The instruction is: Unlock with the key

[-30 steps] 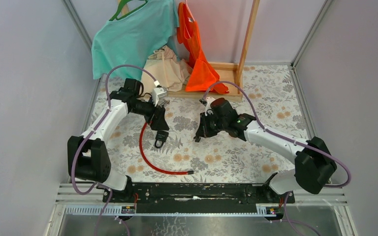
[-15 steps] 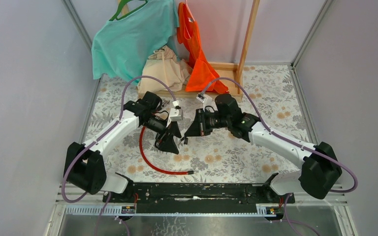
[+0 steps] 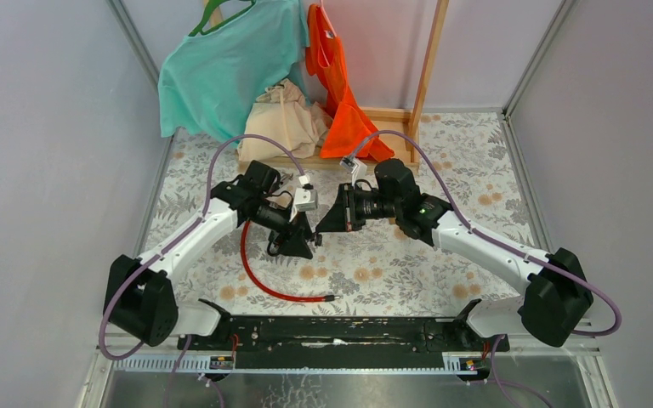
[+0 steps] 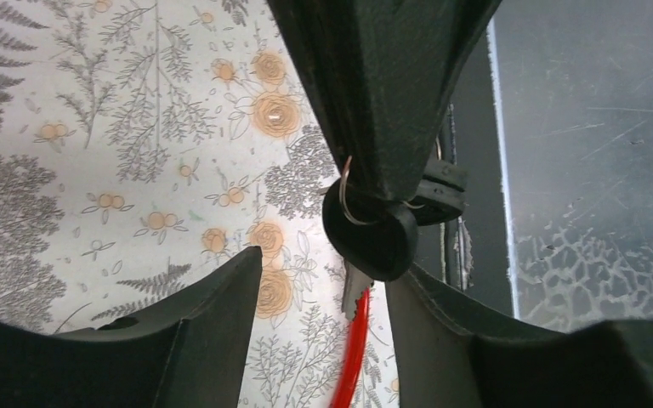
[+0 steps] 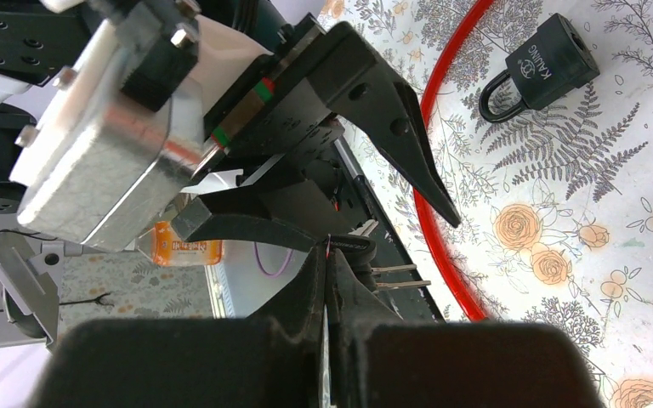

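Top external: both arms reach in over the floral tablecloth [image 3: 408, 272]. The left gripper [image 3: 304, 246] and right gripper [image 3: 321, 228] sit tip to tip near the table's middle. What lies between them is too small for me to read here.

Left wrist: the right gripper's fingers show at the top, pinched together on a key [image 4: 370, 234]. It has a black plastic head on a split ring [image 4: 344, 191], with a second key [image 4: 442, 191] behind. Its blade hangs straight down the frame, toward a red cable [image 4: 353, 361]. My left jaws stand part-open either side of the head, one finger right by it, the other clear, gripping nothing.

Right wrist: two silver blades jut rightward, side by side, from the closed tips. A black padlock [image 5: 553, 61] with white lettering lies flat just beside the cable, shackle toward lower left, apart from the key.
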